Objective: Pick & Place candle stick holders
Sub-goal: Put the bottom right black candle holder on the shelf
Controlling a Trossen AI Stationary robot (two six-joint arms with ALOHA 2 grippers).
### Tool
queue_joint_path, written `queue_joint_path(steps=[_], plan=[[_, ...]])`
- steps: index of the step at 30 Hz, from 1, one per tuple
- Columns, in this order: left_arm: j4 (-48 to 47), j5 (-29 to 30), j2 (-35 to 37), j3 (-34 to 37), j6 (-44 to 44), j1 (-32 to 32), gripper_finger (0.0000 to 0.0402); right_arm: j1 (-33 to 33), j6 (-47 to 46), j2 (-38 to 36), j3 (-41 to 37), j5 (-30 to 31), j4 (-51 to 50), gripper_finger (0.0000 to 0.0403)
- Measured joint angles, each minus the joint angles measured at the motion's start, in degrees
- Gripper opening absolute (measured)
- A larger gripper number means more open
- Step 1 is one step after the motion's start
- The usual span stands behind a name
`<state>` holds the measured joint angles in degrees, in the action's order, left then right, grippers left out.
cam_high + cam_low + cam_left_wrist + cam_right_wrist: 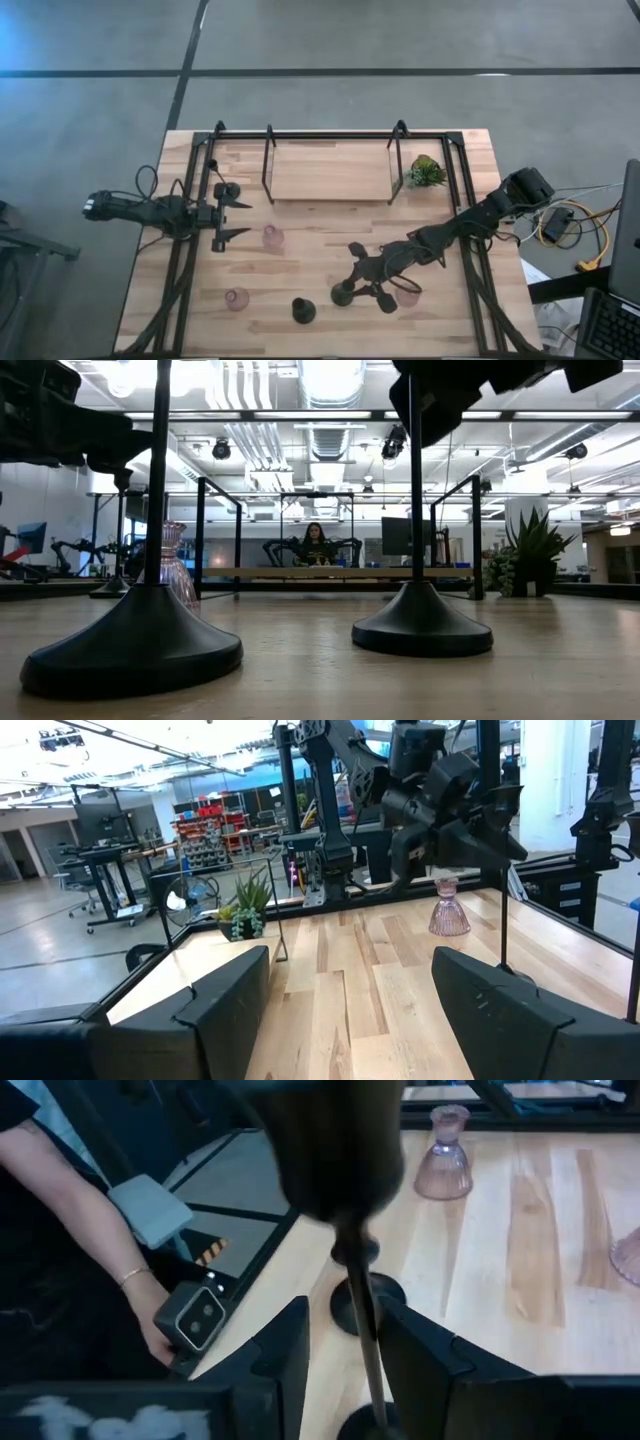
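On the pale wooden table, the left gripper hovers with fingers spread wide and empty, a squat translucent pink glass holder just beside it. Another pink holder sits near the front edge. A slim matte black holder stands farther right. The right gripper brackets a black holder's thin stem, its round base on the table; firm grip cannot be told.

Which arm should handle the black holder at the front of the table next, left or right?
Right. The right gripper already brackets the stem of a black candle stick holder between its fingers, near the table's front edge. The left gripper waits open at the left side.
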<state>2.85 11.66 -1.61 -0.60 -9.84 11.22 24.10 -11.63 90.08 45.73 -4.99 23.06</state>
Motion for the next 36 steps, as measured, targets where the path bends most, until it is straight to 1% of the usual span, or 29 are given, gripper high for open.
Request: queue_joint_path(steps=[6,11,13,15,18,21,23,25,28,33,36], plan=[[0.02,0.0,-0.15,0.0,0.01,-0.02,0.0284,-0.05,1.63,0.0,0.78,0.46,-0.11,0.0072],[0.02,-0.01,-0.15,0.0,-0.01,0.01,0.0284,-0.18,1.95,0.0,1.18,1.24,-0.27,0.0019],[0.04,0.0,-0.15,0.0,0.01,0.0,0.0284,-0.2,1.72,-0.03,1.92,2.03,-1.77,0.0016],[0.02,-0.02,-0.15,0.0,-0.01,0.01,0.0284,-0.79,1.68,-0.79,3.87,2.12,-6.85,0.0015],[0.03,-0.01,-0.16,0.0,0.01,0.0,0.0284,-2.63,2.63,-2.94,10.0,1.99,-21.92,0.0014],[-0.01,-0.02,-0.22,0.0,0.01,0.01,0.0284,-5.0,5.89,-4.57,17.68,2.39,-35.78,0.0013],[-0.05,-0.02,-0.28,0.0,0.01,0.0,0.0285,-6.65,9.2,-5.0,21.68,2.81,-41.37,0.0013],[-0.09,-0.02,-0.48,0.0,0.01,0.01,0.0284,-8.52,12.43,-5.35,24.14,3.59,-44.36,0.0013],[-0.11,-0.02,-0.52,0.0,-0.01,0.01,0.0284,-12.39,14.82,-6.88,25.32,3.6,-45.23,0.0012],[-0.12,-0.04,-0.63,0.0,-0.01,0.01,0.0284,-20.51,16.32,-11.21,24.14,3.7,-44.81,0.0012],[-0.14,-0.04,-0.68,0.0,-0.01,0.01,0.0284,-25.82,16.36,-13.7,22.88,3.65,-39.46,0.0012]])
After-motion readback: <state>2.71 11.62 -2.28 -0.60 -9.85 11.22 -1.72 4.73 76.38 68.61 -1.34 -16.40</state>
